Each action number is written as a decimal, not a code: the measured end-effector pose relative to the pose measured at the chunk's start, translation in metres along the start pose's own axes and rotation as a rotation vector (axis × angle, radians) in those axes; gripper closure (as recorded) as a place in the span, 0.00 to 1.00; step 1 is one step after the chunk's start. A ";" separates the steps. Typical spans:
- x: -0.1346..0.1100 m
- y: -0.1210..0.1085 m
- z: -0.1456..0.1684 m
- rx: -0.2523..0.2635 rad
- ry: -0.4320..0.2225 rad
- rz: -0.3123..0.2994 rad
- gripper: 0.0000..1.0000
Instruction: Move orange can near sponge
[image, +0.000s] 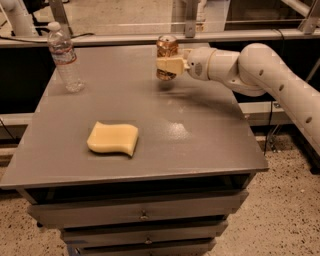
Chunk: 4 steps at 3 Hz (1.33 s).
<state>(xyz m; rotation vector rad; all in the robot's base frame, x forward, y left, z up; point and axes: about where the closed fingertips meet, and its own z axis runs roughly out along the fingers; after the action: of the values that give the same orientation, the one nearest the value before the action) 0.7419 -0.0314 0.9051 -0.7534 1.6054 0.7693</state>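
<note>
A grey flat-topped table (200, 140) with drawers stands on speckled flooring. At its far side, the cream two-finger gripper (167, 64) is closed around the small orange-brown metal can (167, 47), held upright. The pale yellow foam sponge (113, 138) lies well apart, front left. A clear plastic bottle (64, 56) stands far left.
</note>
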 end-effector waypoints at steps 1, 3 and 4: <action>0.000 0.040 -0.032 -0.018 0.007 0.010 1.00; 0.018 0.108 -0.082 -0.039 0.045 0.017 1.00; 0.027 0.127 -0.094 -0.045 0.046 0.017 1.00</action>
<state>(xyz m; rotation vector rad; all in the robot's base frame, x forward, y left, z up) 0.5815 -0.0360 0.9020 -0.7953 1.6419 0.8076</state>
